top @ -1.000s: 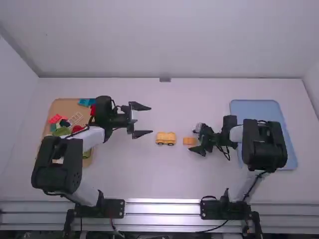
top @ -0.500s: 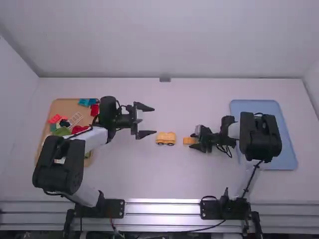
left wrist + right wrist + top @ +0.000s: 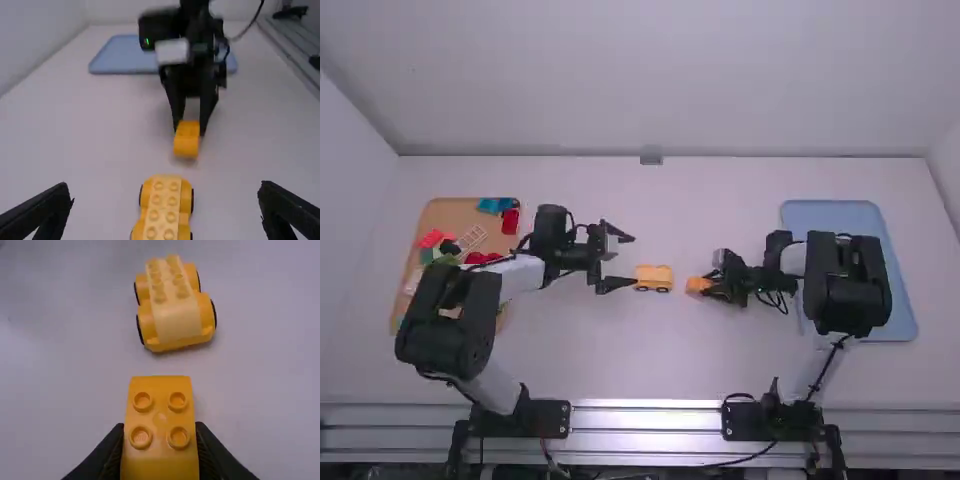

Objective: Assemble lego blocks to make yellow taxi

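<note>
Yellow car base (image 3: 653, 274), studs up, sits mid-table, long axis running left-right in high view; which end is the front, can't tell. Yellow block (image 3: 697, 285) is just beside its right end, a gap between, four studs visible on top. Right gripper (image 3: 712, 287) grips the block by its sides, fingers pointing toward the car base. Left gripper (image 3: 632, 261) has jaws wide apart, nothing between them, one fingertip near the car base's left end.
</note>
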Action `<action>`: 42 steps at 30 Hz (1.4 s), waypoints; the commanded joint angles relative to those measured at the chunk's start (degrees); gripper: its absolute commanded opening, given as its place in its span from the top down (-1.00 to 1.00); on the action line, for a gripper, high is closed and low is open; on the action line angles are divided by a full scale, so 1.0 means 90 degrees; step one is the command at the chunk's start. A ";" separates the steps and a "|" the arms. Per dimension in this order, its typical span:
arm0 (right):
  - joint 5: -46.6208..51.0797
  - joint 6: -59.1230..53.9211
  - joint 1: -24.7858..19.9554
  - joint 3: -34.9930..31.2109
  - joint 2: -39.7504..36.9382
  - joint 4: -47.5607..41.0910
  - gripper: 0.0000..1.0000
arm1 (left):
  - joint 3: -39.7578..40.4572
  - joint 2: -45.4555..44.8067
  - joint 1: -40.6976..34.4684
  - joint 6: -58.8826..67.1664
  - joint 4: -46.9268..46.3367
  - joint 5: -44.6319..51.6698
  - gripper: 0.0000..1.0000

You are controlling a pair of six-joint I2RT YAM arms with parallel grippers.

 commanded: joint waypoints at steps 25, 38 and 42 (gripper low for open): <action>0.0527 0.0823 0.1503 0.0476 -0.1396 0.0073 0.62 | 0.0665 0.2516 -0.0680 0.0124 0.1197 -0.1076 -0.65; 0.0563 0.1814 0.2045 0.0483 -0.0580 0.1260 0.61 | 0.0500 0.2516 -0.0707 0.0384 0.1137 -0.1076 -0.32; 0.0585 0.1953 0.2149 0.0483 -0.0466 0.1384 0.66 | 0.0505 0.2516 -0.0707 0.0381 0.1134 -0.1071 -0.18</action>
